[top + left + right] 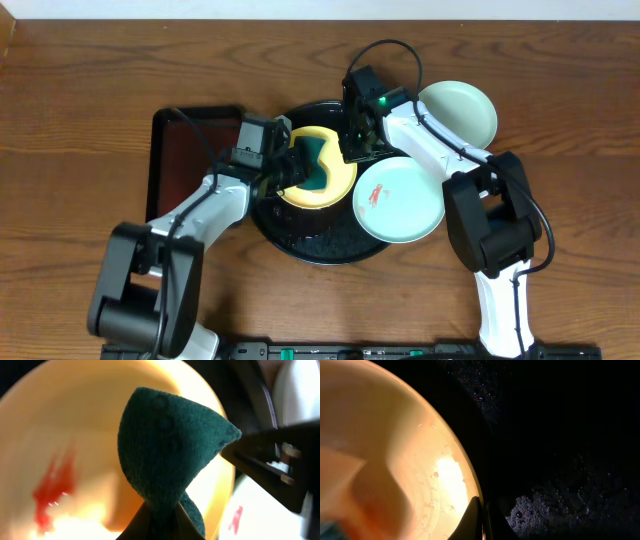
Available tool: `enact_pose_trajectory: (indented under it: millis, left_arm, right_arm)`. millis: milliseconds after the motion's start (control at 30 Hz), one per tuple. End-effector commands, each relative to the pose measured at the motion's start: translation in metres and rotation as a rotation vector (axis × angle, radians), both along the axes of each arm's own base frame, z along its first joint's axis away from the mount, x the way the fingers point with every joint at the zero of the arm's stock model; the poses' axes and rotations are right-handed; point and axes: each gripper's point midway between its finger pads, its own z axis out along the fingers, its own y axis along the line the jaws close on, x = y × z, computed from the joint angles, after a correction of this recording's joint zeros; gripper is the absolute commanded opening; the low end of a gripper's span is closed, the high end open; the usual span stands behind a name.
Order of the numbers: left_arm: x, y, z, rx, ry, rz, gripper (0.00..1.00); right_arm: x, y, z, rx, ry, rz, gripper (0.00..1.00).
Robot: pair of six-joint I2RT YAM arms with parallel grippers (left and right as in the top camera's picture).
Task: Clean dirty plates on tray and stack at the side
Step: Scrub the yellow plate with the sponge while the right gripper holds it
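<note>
- Yellow plate (318,198) lies on the round black tray (300,240) at the middle of the overhead frame, with both arms meeting over it.
- Left claw (293,172) comes in from the plate's left. It is closed on a folded dark green sponge (170,455), pinching the sponge's narrow lower end so that the broad end stands over the plate's hollow.
- A red smear (50,490) shows on the plate's floor at the lower left of the left wrist view, to the left of the sponge and apart from it. I cannot tell whether the sponge touches the plate.
- By my judgement the wipe turns on that offset: the sponge has to travel toward the lower left of that view, and the left arm is the one placed to do it.
- Right claw (358,148) sits at the plate's right rim. In its own view the fingers close to a thin gap at the rim's edge, seemingly clamped on it to steady the plate.
- Beads of water dot the glossy tray floor beside the rim.
- A mint plate (400,200) with a small red mark lies just right of the yellow one, overlapping the tray's right edge; it looks not yet cleaned.
- A second mint plate (458,110) rests on the table (80,100) at the upper right, off the tray and unmarked.
- A rectangular brown tray (180,150) lies at the left.
</note>
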Motion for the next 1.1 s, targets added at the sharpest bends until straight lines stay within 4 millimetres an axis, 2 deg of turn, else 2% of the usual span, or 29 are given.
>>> enact_pose_trajectory:
  millis: [0,133,233,300,400,467,667,767,933,1067]
  left_arm:
    - [0.009,0.023,-0.018,0.103,0.011,0.11,0.07]
    - [0.013,0.052,-0.035,0.273,0.004,0.173,0.07]
    - [0.017,0.081,-0.036,0.446,-0.041,0.206,0.07]
    - [0.021,0.096,-0.032,0.536,-0.075,0.22,0.08]
    - [0.03,0.114,-0.015,0.659,-0.14,0.238,0.08]
    - [0.038,0.117,-0.002,0.692,-0.183,0.225,0.07]
    - [0.055,0.11,0.043,0.665,-0.306,0.229,0.07]
    - [0.056,0.092,0.055,0.565,-0.339,0.185,0.07]
    - [0.046,0.037,0.054,0.227,-0.269,0.093,0.08]
    - [0.034,0.009,0.046,0.06,-0.168,0.076,0.08]
  right_arm:
    - [-0.012,0.008,-0.019,-0.014,0.052,0.006,0.01]
    - [-0.013,0.007,-0.019,-0.017,0.056,0.007,0.01]
    - [-0.014,0.007,-0.019,-0.018,0.058,0.007,0.01]
    - [-0.015,0.006,-0.02,-0.021,0.064,0.008,0.01]
    - [-0.016,0.005,-0.02,-0.025,0.066,0.017,0.01]
    - [-0.017,0.005,-0.02,-0.026,0.068,0.017,0.01]
    - [-0.018,0.004,-0.02,-0.032,0.068,0.043,0.01]
    - [-0.018,0.005,-0.02,-0.032,0.068,0.043,0.01]
    - [-0.018,0.005,-0.02,-0.031,0.067,0.043,0.01]
    - [-0.017,0.007,-0.02,-0.027,0.06,0.045,0.01]
